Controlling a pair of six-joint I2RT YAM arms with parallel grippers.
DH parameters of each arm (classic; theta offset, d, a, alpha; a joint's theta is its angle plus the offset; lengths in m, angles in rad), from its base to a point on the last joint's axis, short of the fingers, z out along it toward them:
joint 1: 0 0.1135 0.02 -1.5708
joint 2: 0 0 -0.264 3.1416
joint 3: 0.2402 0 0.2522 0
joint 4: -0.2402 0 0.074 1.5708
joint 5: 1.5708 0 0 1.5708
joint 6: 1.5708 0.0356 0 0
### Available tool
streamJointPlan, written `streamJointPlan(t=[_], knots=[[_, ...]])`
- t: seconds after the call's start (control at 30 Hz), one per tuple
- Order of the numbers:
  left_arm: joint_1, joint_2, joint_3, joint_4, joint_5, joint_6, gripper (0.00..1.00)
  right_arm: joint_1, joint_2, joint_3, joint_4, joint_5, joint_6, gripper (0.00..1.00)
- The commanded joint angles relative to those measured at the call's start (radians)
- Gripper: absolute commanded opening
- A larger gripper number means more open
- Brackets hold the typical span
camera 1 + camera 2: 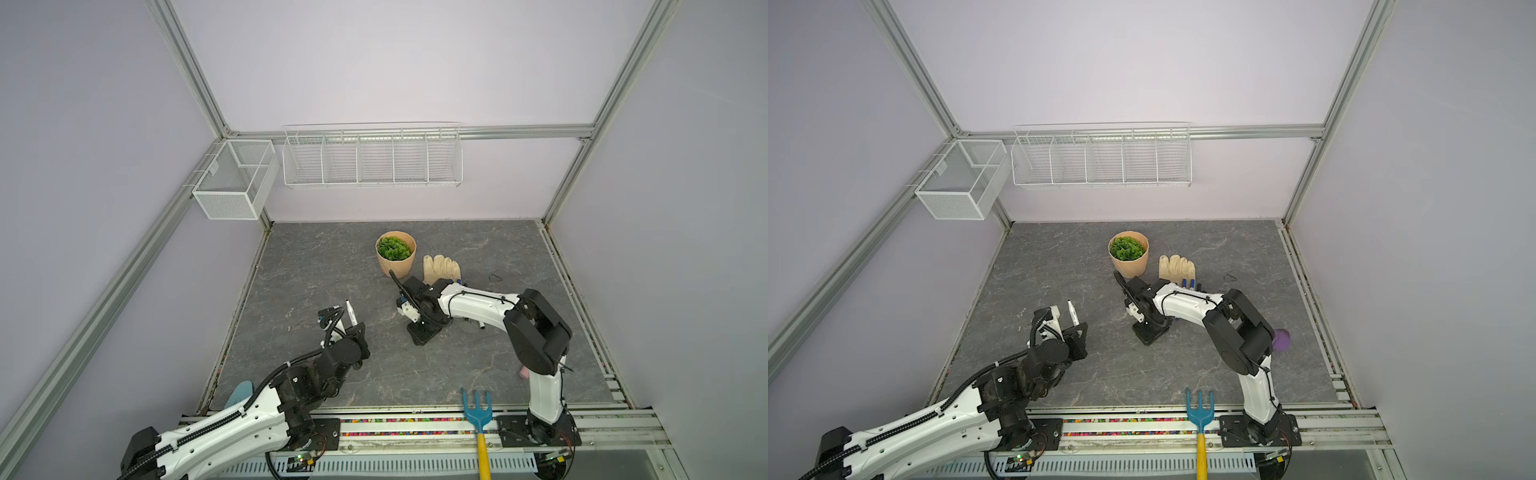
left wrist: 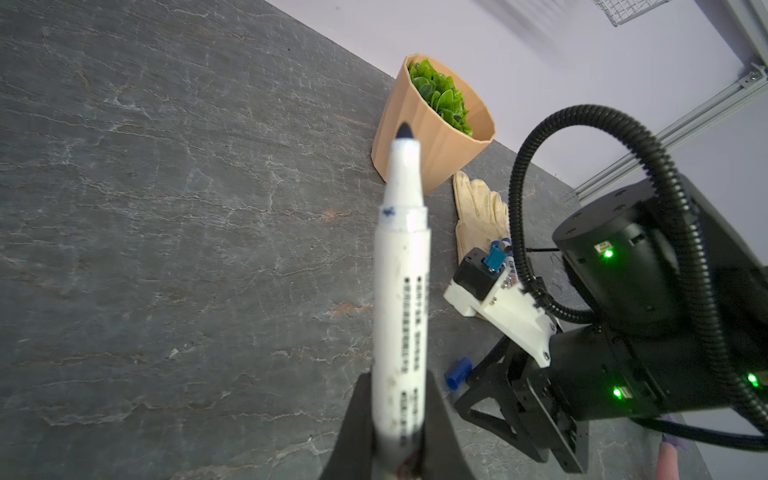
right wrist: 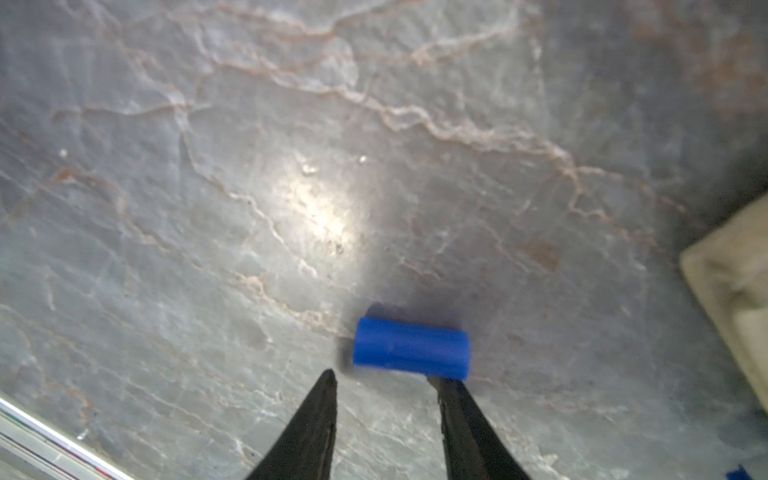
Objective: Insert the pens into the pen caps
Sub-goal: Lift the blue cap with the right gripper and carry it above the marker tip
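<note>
Grip on the pen is made low on its white barrel by the left pincer, closed around it, with the felt tip raised above the bench. A blue cap is seen lying on its side just ahead of the right pincer, whose jaws stand parted and empty. One tip possibly touches the cap, though this is obscured by blur. Light, hard and smooth, the cap is judged likely to roll and is best taken across its middle.

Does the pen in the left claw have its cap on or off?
Off. The pen held in the left claw shows its dark writing tip bare and uncovered.
</note>
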Motion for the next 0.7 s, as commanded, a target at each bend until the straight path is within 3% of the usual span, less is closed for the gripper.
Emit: streamJointPlan(t=[0.0,0.37,0.67], knots=[[0.008,-0.005,0.022,-0.028,-0.021,0.003,0.0,-0.014,0.05,0.021,0.008,-0.002,0.016,0.46],[0.009,-0.042,0.007,-0.051,-0.021,0.005,0.0,-0.018,0.137,0.162,-0.018,-0.112,0.05,0.5],[0.009,-0.081,0.0,-0.078,-0.032,0.002,0.0,-0.009,0.215,0.233,-0.075,0.031,0.101,0.49]])
